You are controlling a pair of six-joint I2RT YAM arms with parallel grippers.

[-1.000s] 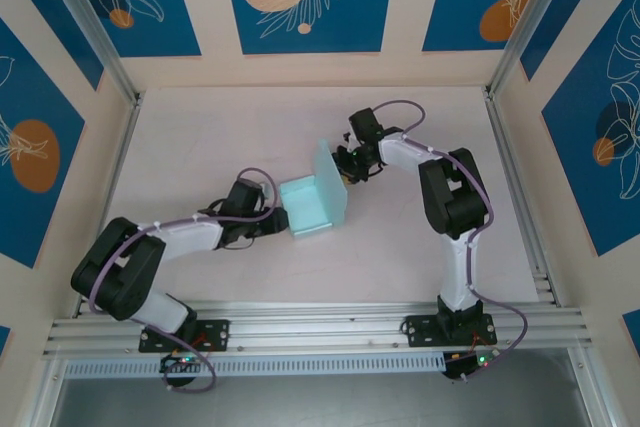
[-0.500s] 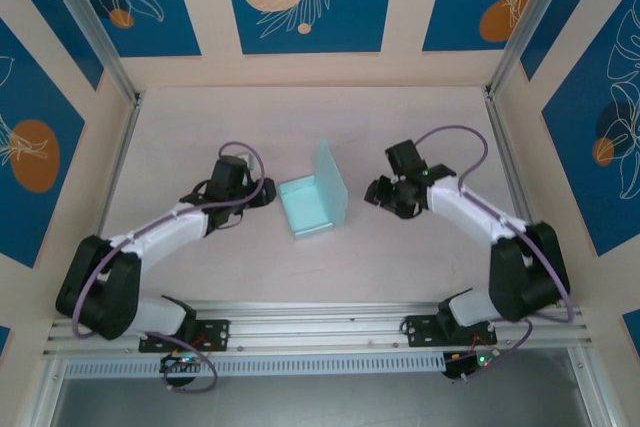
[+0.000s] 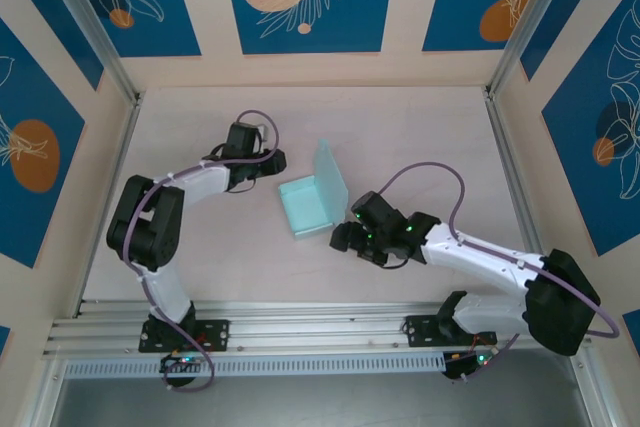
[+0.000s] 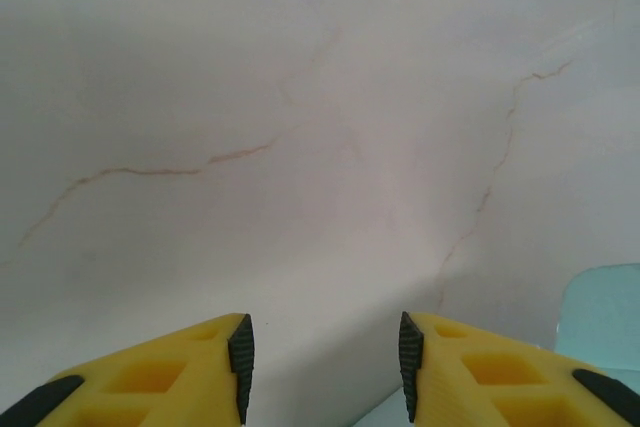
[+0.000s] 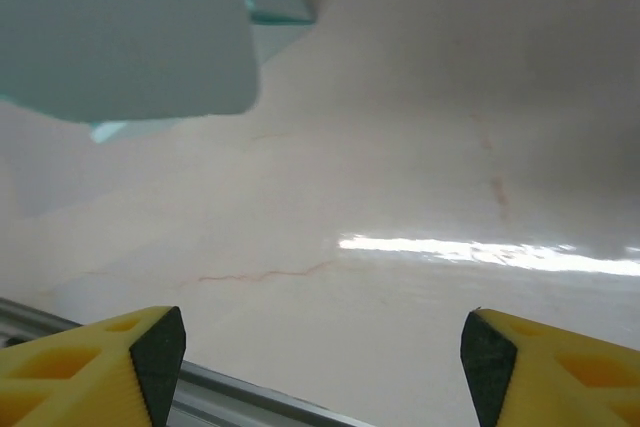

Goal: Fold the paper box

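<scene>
- Both arms had swung off the paper box (image 3: 313, 202): left gripper (image 3: 278, 160) sat by its far-left corner, right gripper (image 3: 340, 239) by its near-right.
- Box lay mid-table (image 3: 200, 247), unheld, with its right flap (image 3: 330, 172) upright.
- Fingers: left pair apart, right pair wide apart, both empty.
- Recommended: pin the base, then raise the next flap along its crease.

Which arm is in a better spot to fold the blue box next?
Probably the right. The right tool is wide open and faces the paper box and its raised flap. The left tool looks mostly past it at the table.
</scene>
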